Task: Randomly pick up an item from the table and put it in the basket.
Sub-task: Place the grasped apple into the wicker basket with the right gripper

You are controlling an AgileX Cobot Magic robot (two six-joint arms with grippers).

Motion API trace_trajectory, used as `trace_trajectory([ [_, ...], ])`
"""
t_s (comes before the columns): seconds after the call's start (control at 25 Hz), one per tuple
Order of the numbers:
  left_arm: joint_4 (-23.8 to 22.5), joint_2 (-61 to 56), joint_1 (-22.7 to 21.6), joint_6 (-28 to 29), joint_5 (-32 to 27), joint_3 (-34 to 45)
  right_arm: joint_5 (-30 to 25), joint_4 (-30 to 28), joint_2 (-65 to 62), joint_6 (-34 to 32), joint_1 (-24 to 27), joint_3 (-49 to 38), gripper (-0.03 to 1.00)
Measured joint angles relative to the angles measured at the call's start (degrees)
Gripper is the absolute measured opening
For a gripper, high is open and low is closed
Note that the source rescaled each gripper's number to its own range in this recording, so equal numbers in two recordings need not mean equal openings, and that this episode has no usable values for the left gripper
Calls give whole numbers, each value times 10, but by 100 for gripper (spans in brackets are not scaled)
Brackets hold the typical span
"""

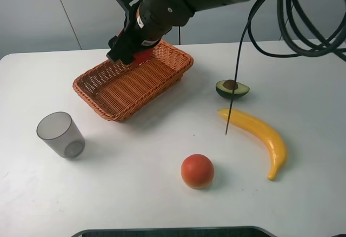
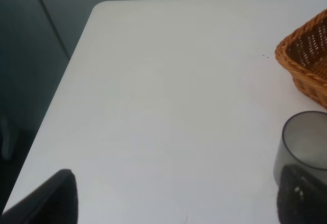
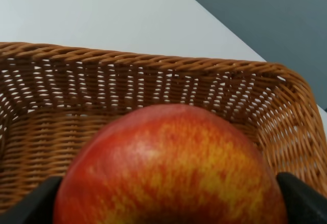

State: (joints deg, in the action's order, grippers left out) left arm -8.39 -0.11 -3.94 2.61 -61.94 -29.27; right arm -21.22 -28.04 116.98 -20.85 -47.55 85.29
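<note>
My right gripper (image 1: 131,50) reaches across to the left and hangs over the far part of the wicker basket (image 1: 130,90). It is shut on the red apple (image 3: 168,162), which has yellow streaks and fills the right wrist view above the basket's woven wall (image 3: 127,86). In the exterior view only a red sliver of the apple (image 1: 145,57) shows under the gripper. My left gripper (image 2: 176,208) is open and empty, well above the white table (image 1: 135,199) near its corner. The left arm is out of the exterior view.
A grey translucent cup (image 1: 60,134) stands left of the basket, close to my left gripper's fingertip (image 2: 301,196) in the left wrist view. An orange-red round fruit (image 1: 197,171), a yellow banana (image 1: 259,134) and an avocado half (image 1: 232,89) lie to the right. A thin black cable (image 1: 231,107) hangs down by the avocado.
</note>
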Motion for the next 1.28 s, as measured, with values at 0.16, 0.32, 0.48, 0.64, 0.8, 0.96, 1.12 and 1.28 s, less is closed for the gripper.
trace_trajectory([
  [0.16, 0, 0, 0, 0, 0, 0, 36, -13, 27, 0, 3, 0, 9],
  [0.32, 0, 0, 0, 0, 0, 0, 50, -13, 50, 0, 3, 0, 9],
  [0.48, 0, 0, 0, 0, 0, 0, 51, -13, 62, -3, 3, 0, 9],
  [0.64, 0, 0, 0, 0, 0, 0, 51, -13, 66, -5, 3, 0, 16],
  [0.8, 0, 0, 0, 0, 0, 0, 55, -14, 67, -5, 6, 1, 94],
  [0.96, 0, 0, 0, 0, 0, 0, 55, -14, 66, -5, 7, 1, 99],
  [1.12, 0, 0, 0, 0, 0, 0, 55, -16, 57, -5, 7, 1, 99],
  [1.28, 0, 0, 0, 0, 0, 0, 36, -15, 37, -9, 7, 1, 99],
])
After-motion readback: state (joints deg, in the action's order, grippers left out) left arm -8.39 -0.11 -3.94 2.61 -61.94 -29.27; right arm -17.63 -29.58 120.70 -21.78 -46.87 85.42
